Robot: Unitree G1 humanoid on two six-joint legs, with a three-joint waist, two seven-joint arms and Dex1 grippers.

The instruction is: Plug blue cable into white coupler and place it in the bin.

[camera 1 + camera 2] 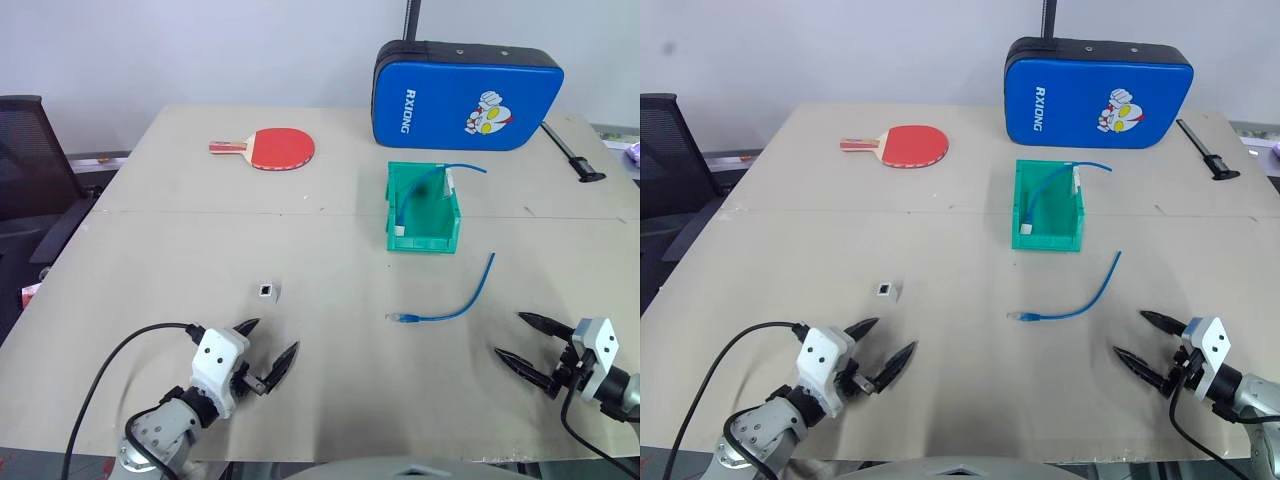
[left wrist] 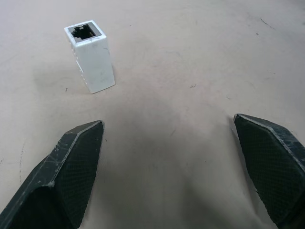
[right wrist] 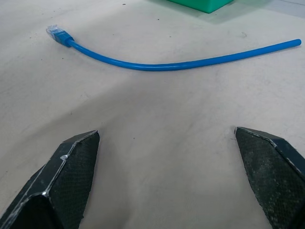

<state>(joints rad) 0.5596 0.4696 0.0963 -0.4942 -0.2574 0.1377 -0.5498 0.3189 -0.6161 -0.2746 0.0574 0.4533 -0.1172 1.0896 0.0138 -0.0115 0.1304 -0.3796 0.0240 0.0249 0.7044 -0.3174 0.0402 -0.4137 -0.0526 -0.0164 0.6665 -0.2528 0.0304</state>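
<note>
Nearest the robot, the left end effector [image 1: 268, 358] hovers low over the desk [image 1: 330, 400] at about seven o'clock, its two black fingers spread wide with nothing between them; the right end effector [image 1: 528, 346] sits at about five o'clock, fingers equally wide apart and empty, tips aimed inward toward the middle of the desk.

Just beyond the left end effector, toward its eleven o'clock, the white coupler [image 1: 267, 290] stands on the bare desk, apart from the fingertips; in the left wrist view it stands upright with its dark socket face [image 2: 85, 30] turned upward.

Ahead of the right end effector, at its ten to eleven o'clock, the blue cable [image 1: 452, 300] lies flat on the desk in a gentle curve; one end with its clear plug [image 3: 54, 32] points toward the desk's centre, the other end runs off toward the bin's near right corner without touching it; cable and coupler lie well apart, unconnected.

Farther out, near the desk's centre toward one o'clock, the green bin [image 1: 424, 238] stands with a second blue cable [image 1: 440, 172] draped in it, one end poking over its far right rim.

Farther still, a red table-tennis paddle [image 1: 275, 149] lies at eleven o'clock; a blue padded case [image 1: 466, 95] stands at the far edge at one o'clock; a black tool [image 1: 572, 151] lies just right of the case.
</note>
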